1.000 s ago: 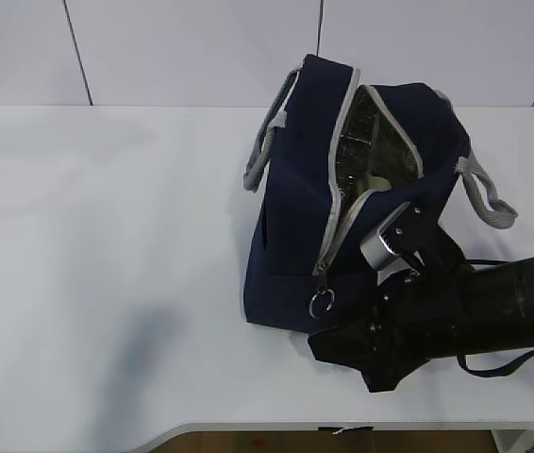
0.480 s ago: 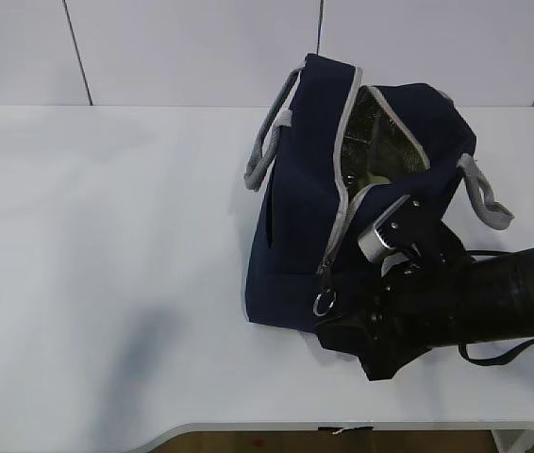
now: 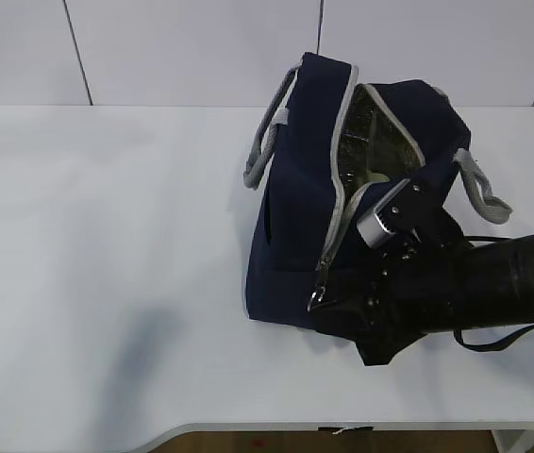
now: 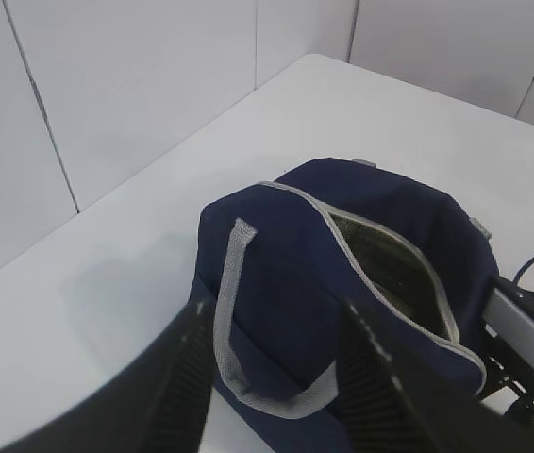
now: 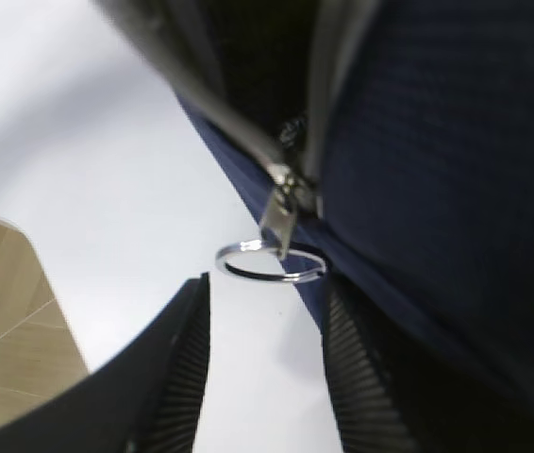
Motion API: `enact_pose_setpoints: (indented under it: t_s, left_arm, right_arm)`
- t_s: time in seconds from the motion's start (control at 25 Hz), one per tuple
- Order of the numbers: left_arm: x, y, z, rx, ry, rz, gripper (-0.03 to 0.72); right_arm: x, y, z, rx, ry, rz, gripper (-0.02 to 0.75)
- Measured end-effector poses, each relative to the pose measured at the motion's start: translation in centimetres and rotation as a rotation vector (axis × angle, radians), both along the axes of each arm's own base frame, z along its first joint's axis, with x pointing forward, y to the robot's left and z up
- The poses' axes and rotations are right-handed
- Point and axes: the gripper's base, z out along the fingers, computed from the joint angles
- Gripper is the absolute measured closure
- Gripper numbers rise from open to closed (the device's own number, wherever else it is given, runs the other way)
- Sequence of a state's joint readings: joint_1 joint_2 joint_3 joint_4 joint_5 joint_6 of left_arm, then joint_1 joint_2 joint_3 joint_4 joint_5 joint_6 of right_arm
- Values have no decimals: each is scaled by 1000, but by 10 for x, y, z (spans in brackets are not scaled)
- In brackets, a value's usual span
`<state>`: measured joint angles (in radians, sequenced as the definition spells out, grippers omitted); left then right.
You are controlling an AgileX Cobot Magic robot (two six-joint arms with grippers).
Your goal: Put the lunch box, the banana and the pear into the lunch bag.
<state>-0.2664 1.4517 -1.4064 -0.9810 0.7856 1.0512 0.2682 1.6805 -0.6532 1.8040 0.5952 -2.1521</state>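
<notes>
On the bench (image 3: 107, 236), the lunch bag (image 3: 295, 217) is standing unzipped; both arms' fingers (image 5: 177, 377) are gaping half-wide, holding nothing.

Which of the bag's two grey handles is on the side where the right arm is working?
The grey handle on the lunch bag's right side, just above the right arm; the other handle hangs on the left.

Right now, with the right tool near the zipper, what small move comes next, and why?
Probably ease the right tool forward and close on the ring pull. Its fingers stand open just short of the ring, nothing held, and the lunch bag is still unzipped with something pale inside.
</notes>
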Motion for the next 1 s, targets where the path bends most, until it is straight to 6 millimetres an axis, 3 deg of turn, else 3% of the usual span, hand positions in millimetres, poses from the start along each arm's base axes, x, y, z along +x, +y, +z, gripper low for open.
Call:
enact_pose_setpoints:
  t_s: [0.68,1.0]
  left_arm:
    - [2,-1,-3,3,10,-2,361]
    - [2,-1,-3,3,11,-4,361]
  right_arm:
    - [-1,6,-4,54,21,48,413]
    - [0,4,-6,16,-5,55,575]
